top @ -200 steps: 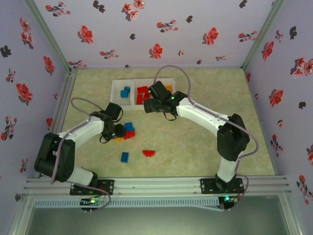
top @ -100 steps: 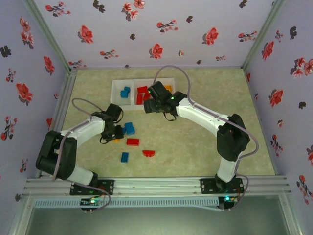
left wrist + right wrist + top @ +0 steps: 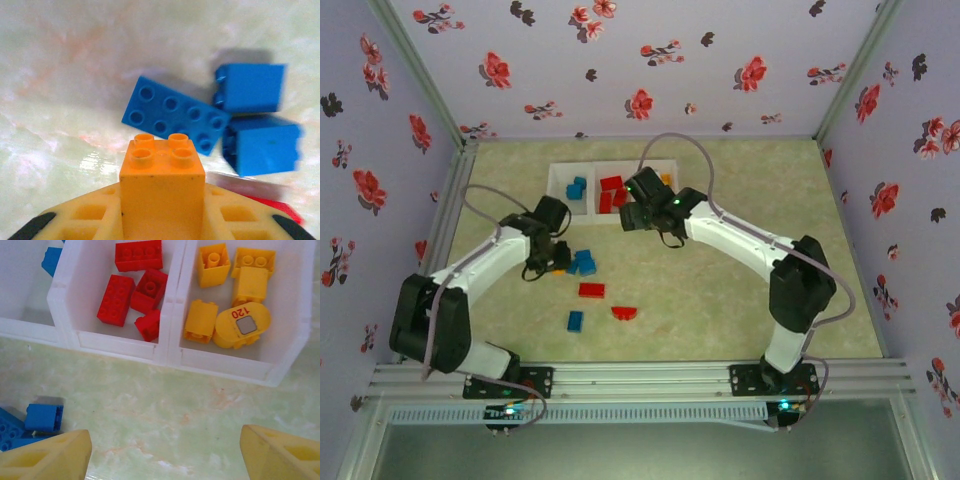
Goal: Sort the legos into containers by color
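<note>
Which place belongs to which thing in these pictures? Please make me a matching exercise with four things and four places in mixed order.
Things:
1. orange brick
2. red half-round brick
3. yellow piece marked 120
4. group of four red bricks

Places:
A. in the middle bin
B. on the bare table
C. held in the left end effector
D. in the right bin

Pairs: 1-C, 2-B, 3-D, 4-A

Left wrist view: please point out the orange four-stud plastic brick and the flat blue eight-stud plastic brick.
Orange four-stud plastic brick [image 3: 162,197], left wrist view, front face.
Flat blue eight-stud plastic brick [image 3: 175,116], left wrist view, studded top.
</note>
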`<state>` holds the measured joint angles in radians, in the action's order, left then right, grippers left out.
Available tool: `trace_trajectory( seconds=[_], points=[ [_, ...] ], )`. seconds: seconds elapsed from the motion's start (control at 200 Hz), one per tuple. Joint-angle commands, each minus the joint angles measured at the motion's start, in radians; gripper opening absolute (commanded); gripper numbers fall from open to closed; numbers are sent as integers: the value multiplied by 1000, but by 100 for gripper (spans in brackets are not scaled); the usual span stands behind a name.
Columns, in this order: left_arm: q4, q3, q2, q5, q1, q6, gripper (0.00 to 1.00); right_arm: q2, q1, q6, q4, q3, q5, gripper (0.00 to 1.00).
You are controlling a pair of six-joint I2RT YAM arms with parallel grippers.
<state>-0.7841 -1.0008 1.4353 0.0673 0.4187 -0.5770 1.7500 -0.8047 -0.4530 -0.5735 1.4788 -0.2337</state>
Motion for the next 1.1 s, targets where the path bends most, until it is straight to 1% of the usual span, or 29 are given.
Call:
trace_trajectory(
  seconds=[0.0,0.19,0.46,0.61,0.775,1.01,1.04,1.09],
  points=[
    [-81,-107,-28,18,-1,45,31,-82,13,10,-29,-48,-59,79],
    [-108,-313,48,18,20,82,31,-166,40,-13,5,-149,-65,79],
    [-114,-633,261,12,91,112,31,-281,67,-22,16,-253,-78,79],
    [-25,-751,375,-51,128,114,31,-333,70,-38,27,-305,-73,79],
    [41,-897,521,-89,162,106,31,-373,73,-44,26,-345,-84,79],
    [145,-1064,722,-173,175,88,32,-403,74,-39,9,-365,-90,79],
    [150,-1087,749,-181,176,89,35,-406,73,-41,10,-370,-86,79],
    [143,-1145,801,-197,175,95,43,-408,73,-45,15,-377,-80,79]
  ],
)
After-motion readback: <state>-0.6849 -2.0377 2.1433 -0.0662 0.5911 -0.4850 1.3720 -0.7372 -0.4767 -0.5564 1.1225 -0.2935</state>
